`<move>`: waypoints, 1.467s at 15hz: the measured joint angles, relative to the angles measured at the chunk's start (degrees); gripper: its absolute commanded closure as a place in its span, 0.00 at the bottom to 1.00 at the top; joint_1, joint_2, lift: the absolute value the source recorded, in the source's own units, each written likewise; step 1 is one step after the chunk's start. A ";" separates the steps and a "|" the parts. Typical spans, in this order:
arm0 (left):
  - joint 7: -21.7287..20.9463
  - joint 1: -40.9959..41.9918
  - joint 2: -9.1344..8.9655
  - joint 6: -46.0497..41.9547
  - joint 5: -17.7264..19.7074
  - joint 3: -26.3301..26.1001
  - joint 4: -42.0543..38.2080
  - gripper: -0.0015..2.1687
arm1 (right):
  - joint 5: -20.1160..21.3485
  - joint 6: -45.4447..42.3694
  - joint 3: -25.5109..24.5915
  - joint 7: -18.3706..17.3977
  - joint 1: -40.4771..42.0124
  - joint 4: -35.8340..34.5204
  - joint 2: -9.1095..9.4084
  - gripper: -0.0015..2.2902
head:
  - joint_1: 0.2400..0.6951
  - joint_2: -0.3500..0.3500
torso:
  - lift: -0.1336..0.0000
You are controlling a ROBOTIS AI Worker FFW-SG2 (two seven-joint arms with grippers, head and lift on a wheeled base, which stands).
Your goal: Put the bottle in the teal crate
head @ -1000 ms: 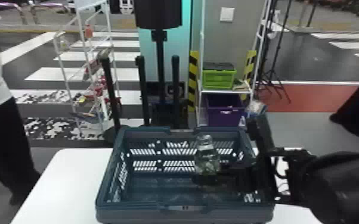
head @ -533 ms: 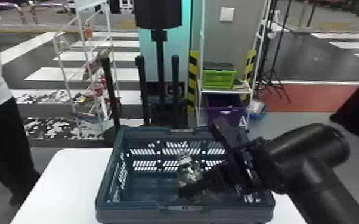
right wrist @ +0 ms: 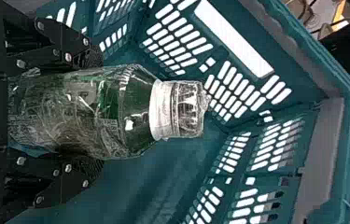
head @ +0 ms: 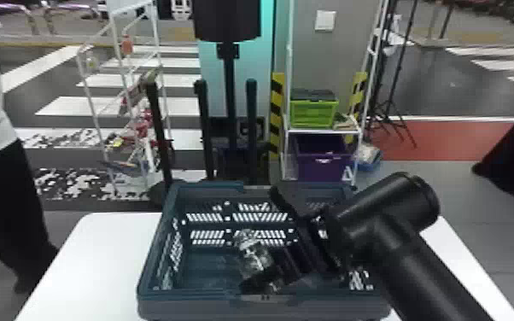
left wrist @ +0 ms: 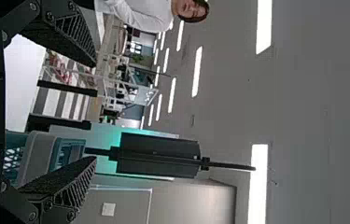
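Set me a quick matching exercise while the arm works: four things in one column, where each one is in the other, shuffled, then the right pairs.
Things:
1. Bottle
2. Teal crate
3. Lime-green box
4. Purple box

Places:
A. Underneath the rack shelf that bears another box
B. Resting on the white table
C. Held at a tilt by the right gripper
D. On top of that rack shelf

Right pairs: 1-C, 2-B, 3-D, 4-A
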 measured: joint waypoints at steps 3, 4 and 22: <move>0.00 0.21 0.00 -2.18 0.00 0.20 0.62 0.09 | 1.06 0.26 0.05 0.00 -0.87 3.32 1.43 0.86 | 0.57 0.50 | 1.00; 0.00 0.35 0.00 -2.45 -0.04 0.24 0.64 0.09 | 1.55 0.15 -0.08 0.00 -1.12 4.33 1.90 0.86 | 0.57 0.50 | 1.00; -0.03 0.77 -0.02 -3.61 0.04 0.44 0.56 0.09 | 2.82 -13.92 -4.58 -1.85 -5.55 22.10 4.65 0.83 | 0.57 0.50 | 1.00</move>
